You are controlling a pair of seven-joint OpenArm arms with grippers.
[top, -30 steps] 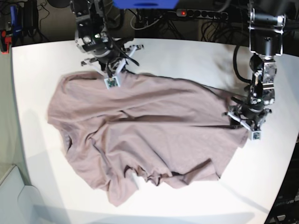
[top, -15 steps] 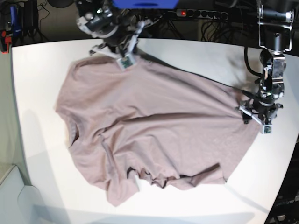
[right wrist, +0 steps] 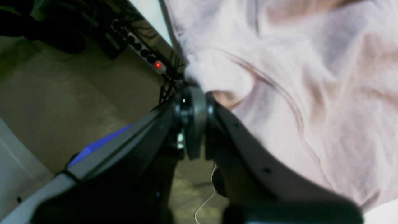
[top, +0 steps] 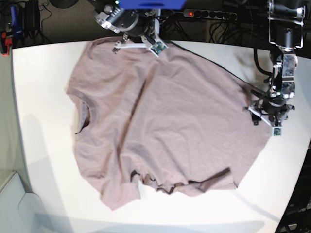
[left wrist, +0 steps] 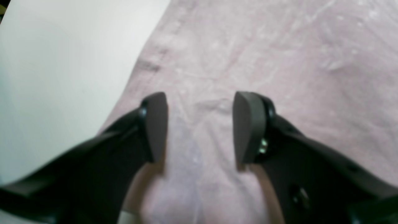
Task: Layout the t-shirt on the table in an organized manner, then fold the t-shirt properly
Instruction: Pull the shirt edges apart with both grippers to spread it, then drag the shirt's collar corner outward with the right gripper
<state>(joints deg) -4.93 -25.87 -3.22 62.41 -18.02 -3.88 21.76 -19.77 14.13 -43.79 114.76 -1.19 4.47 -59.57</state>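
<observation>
The mauve-pink t-shirt [top: 165, 121] lies spread over most of the white table [top: 39, 73], its neck opening [top: 83, 116] toward the left and a rumpled edge [top: 180, 185] at the front. At the table's far edge my right gripper [top: 154, 46] is shut on a corner of the t-shirt [right wrist: 279, 77], its fingertips [right wrist: 194, 102] pinching the cloth. My left gripper [top: 268, 121] hangs over the shirt's right edge. In the left wrist view it [left wrist: 199, 124] is open, with flat cloth [left wrist: 264, 56] under its pads [left wrist: 155, 124] and bare table [left wrist: 62, 62] beside them.
A power strip [top: 190, 13] with a red light and tangled cables lie behind the table's far edge, next to a blue object [top: 150, 4]. The table's curved right edge [top: 303, 145] runs close to my left gripper. A white box [top: 12, 204] stands at the lower left.
My right gripper has dragged the shirt's corner toward the far edge and to the right, stretching the cloth out wider and flatter. My left gripper has shifted slightly right and back.
</observation>
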